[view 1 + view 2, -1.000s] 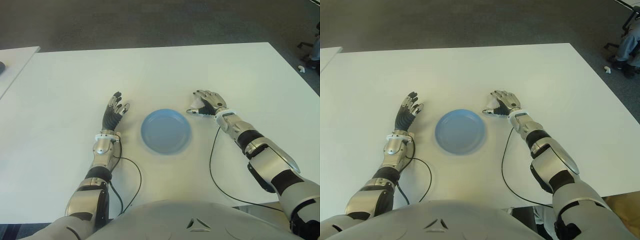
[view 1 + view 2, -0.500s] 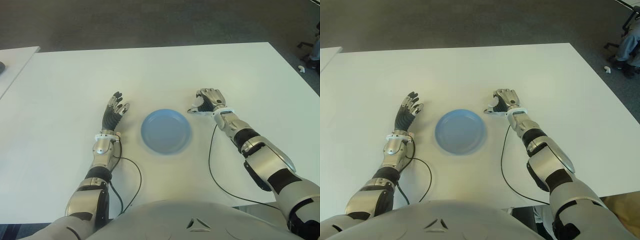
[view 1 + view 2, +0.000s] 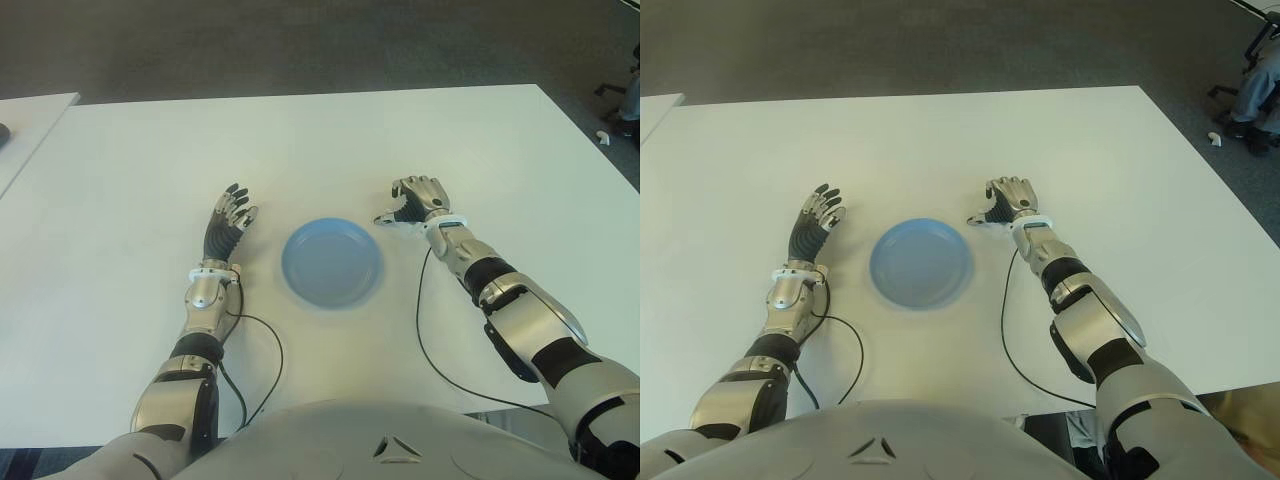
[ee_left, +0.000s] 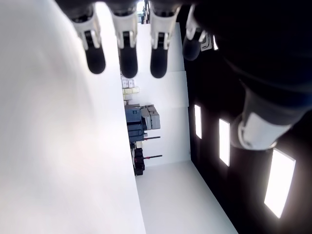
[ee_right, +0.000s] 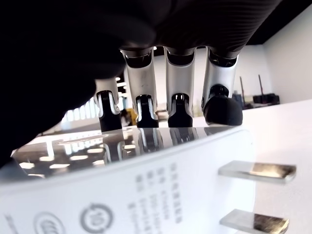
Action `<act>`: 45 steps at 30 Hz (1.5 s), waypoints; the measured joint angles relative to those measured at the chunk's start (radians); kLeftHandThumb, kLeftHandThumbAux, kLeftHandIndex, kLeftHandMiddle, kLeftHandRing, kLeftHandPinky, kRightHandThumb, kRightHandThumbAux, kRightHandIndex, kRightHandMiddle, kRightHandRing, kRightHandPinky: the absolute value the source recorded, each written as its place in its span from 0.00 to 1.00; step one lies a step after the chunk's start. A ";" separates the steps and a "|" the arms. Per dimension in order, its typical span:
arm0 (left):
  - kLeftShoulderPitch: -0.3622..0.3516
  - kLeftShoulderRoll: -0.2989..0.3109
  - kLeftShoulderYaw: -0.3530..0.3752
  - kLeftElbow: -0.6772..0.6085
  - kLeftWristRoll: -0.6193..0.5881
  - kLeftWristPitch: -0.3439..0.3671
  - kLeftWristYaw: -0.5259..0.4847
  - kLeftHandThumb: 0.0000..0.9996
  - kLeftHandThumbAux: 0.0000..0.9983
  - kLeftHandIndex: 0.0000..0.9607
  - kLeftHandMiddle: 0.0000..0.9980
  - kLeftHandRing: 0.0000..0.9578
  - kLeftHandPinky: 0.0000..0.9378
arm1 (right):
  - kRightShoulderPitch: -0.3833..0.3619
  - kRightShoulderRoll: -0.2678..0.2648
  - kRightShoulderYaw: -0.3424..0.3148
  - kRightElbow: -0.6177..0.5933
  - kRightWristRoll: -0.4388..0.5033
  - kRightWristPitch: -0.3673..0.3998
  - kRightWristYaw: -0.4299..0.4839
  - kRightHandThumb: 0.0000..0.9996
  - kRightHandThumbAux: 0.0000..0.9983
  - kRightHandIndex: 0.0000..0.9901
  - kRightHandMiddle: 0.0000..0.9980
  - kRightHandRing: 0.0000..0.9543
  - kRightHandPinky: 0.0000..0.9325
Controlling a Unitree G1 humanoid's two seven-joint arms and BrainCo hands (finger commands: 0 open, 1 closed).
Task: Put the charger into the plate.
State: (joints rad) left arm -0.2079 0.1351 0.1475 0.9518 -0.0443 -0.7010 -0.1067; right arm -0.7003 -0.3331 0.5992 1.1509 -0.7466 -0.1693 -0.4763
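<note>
Since a second ago your right hand [image 3: 420,197] has curled tighter and pulled slightly back and upright, with the charger [image 5: 146,195] now under the thumb, toward the wrist. The charger is a white block with two metal prongs, and the right wrist view shows the fingers [image 5: 178,97] curled beyond its far edge, so you have no grip on it yet. It sits just to the right of the blue plate [image 3: 331,262], apart from the rim, close above the white table [image 3: 320,140]; whether it has cleared the surface can't be told.

You are still at the grasp, with the carry not yet begun. Next you'll want to grip the charger, lift, travel left until the charger is over the plate's middle, lower and release.

Your left hand [image 3: 228,222] shows left of the plate, fingers extended and holding nothing.
</note>
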 measured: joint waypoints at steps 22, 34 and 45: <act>0.000 -0.001 0.001 0.000 -0.015 -0.004 0.000 0.10 0.56 0.14 0.19 0.19 0.20 | 0.013 -0.005 -0.014 -0.023 0.000 -0.009 0.003 0.74 0.71 0.45 0.83 0.86 0.88; 0.001 -0.001 -0.001 -0.001 -0.014 -0.004 0.000 0.08 0.56 0.13 0.17 0.17 0.17 | 0.016 -0.015 -0.017 -0.027 0.000 -0.030 0.008 0.74 0.71 0.45 0.84 0.87 0.88; 0.001 -0.001 -0.001 -0.001 -0.014 -0.005 0.000 0.09 0.54 0.12 0.16 0.14 0.12 | 0.017 -0.024 -0.040 -0.045 0.005 -0.041 0.032 0.74 0.71 0.44 0.85 0.88 0.86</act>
State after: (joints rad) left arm -0.2066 0.1341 0.1463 0.9505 -0.0584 -0.7059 -0.1066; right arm -0.6832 -0.3575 0.5596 1.1059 -0.7419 -0.2099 -0.4445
